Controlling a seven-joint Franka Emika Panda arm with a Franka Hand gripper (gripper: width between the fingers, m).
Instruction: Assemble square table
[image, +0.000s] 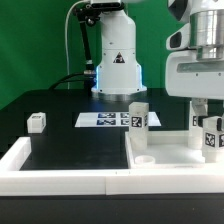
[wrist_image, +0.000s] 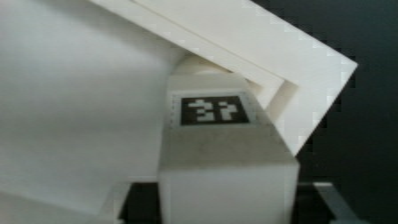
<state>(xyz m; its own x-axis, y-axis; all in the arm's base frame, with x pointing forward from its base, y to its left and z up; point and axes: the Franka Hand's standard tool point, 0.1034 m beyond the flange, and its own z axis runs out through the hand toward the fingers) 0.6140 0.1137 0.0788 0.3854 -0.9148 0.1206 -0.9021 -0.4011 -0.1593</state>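
**Gripper clamps 1 leg at the tabletop's corner**

At the exterior view's right, the gripper (image: 204, 112) hangs straight down with its jaws closed on the held leg (image: 209, 137), a short white block standing upright with black-and-white tags on its faces. In the wrist view this leg (wrist_image: 221, 150) runs out from between the fingers, with 1 tag (wrist_image: 215, 110) facing the camera. Its far end meets a corner of the square tabletop (wrist_image: 71, 100). Whether it is seated there or only touching, I cannot tell.

The tabletop (image: 175, 150) is a large white slab lying flat on the black table (image: 60, 140), on the exterior view's right half. A second leg (image: 138, 117) stands upright at the slab's edge towards the exterior view's left, its tag facing the camera. I cannot tell whether it is fixed to the slab.

A third leg (image: 37, 122) sits alone on the table at the exterior view's left, well apart from the slab. Between it and the second leg lies the marker board (image: 108, 120), flat on the table. The long white rim wall (image: 60, 178) runs along the near side, and the arm's white base (image: 117, 62) stands behind.
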